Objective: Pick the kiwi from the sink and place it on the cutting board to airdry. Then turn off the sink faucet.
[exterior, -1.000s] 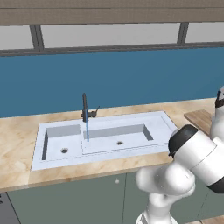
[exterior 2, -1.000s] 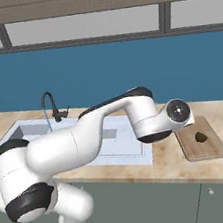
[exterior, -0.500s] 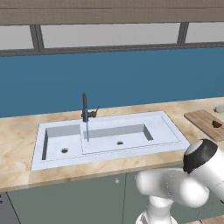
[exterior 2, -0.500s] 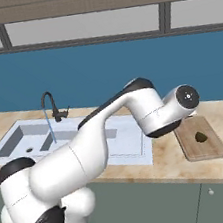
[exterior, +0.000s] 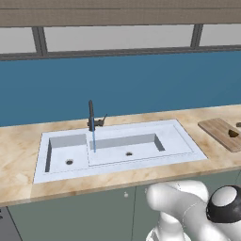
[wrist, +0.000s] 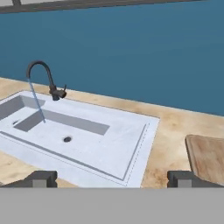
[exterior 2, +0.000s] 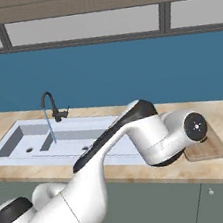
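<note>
My claw [wrist: 112, 178] is spread wide, empty, facing the sink [wrist: 131, 144]. Kiwi [exterior: 233, 133] sits on cutting board [exterior: 219, 132], right of the sink. Water runs from faucet [exterior: 92, 115]. Next: approach its lever w/ tips parted, push gently.

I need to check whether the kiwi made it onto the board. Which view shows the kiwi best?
The left base view: the kiwi sits in plain sight on the cutting board at the right edge. In the right base view the arm covers most of the board, hiding the fruit. The hand view catches just a bare corner of the board.
</note>
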Robot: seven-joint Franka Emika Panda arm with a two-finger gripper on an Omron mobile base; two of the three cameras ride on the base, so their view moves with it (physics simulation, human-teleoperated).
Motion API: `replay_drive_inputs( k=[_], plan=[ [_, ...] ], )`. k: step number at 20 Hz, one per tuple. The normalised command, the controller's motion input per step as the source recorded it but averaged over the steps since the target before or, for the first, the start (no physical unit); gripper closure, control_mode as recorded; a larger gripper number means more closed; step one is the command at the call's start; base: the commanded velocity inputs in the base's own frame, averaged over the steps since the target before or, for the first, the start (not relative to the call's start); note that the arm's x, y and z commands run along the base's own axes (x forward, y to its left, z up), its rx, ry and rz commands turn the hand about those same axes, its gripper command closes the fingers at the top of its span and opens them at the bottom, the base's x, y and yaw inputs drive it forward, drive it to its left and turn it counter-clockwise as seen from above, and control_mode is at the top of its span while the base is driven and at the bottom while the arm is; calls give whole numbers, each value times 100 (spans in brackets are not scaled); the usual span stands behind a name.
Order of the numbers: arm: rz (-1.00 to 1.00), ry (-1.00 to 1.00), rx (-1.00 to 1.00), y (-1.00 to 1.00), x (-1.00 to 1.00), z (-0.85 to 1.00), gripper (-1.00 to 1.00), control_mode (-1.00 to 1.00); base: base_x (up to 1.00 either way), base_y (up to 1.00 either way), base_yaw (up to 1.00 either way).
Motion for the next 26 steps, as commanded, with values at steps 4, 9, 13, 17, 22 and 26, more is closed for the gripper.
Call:
replay_drive_inputs(
  k=[4, 9, 13, 17, 22, 26],
  plan=[
    [15, -3, -5, 63, -1, 14, -100, -100, 0, 0, 0],
    [23, -8, -5, 55, -2, 0, -100, -100, 0, 0, 0],
    [32, -17, -1, 15, -18, 0, -100, -100, 0, 0, 0],
    [36, -12, 0, 7, -3, 0, -100, -100, 0, 0, 0],
    [16, -1, -1, 25, 9, 10, -100, -100, 0, 0, 0],
    [1, 2, -4, 34, 14, 19, -100, -100, 0, 0, 0]
  ],
)
